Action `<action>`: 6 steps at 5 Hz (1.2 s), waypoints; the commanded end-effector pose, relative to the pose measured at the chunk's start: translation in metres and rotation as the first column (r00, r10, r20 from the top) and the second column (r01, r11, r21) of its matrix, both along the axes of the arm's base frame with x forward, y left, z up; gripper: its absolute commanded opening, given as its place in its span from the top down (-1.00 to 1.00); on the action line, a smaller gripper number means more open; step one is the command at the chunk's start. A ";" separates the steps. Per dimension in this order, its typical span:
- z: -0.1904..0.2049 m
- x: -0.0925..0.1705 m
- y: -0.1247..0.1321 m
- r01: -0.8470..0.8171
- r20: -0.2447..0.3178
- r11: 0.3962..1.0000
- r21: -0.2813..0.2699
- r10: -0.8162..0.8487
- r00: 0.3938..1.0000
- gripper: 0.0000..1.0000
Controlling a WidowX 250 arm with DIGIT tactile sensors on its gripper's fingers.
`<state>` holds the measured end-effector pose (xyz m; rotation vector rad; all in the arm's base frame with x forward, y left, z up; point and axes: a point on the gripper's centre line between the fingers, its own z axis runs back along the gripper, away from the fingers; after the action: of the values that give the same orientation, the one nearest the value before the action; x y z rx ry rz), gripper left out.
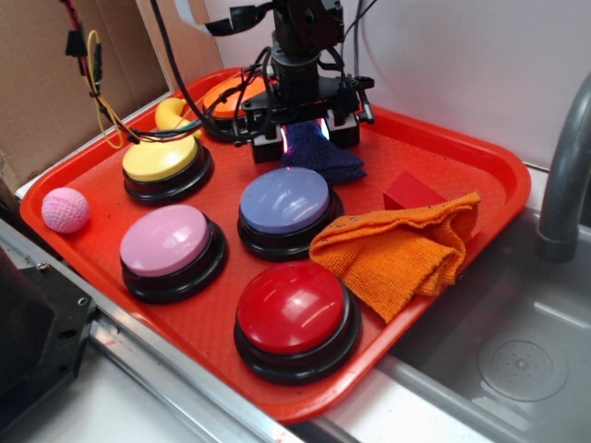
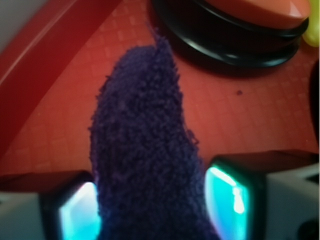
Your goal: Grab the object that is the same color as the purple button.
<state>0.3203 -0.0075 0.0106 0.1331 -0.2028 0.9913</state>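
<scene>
**Q:** What's on your tray [image 1: 462,148], left to right?

**A:** You've got one pink ball [image 1: 65,209], then five buttons: yellow [image 1: 162,159], pink [image 1: 170,242], orange [image 1: 229,95] at the back, the purple button [image 1: 285,203] and red [image 1: 294,312]. Then one red block [image 1: 409,192] and one orange cloth [image 1: 402,249].

**Q:** And the gripper [image 1: 305,138]?

**A:** Your gripper's pinched onto the dark purple cloth [image 2: 145,165], just behind the purple button, with the cloth bunched between both pads [image 2: 227,192].

red tray [image 1: 480,157] | buttons: purple button [image 1: 284,200] centre, pink left, red near, yellow far-left | orange cloth [image 1: 402,249] right | purple cloth [image 1: 323,159] far
</scene>
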 end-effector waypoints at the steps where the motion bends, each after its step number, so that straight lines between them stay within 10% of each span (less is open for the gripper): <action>1: 0.027 0.006 0.012 0.033 0.053 0.999 0.009 -0.033 0.998 1.00; 6: 0.058 0.011 0.017 0.219 -0.008 0.976 0.014 -0.219 0.976 1.00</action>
<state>0.3186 -0.0043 0.0367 0.1654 -0.1223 0.7602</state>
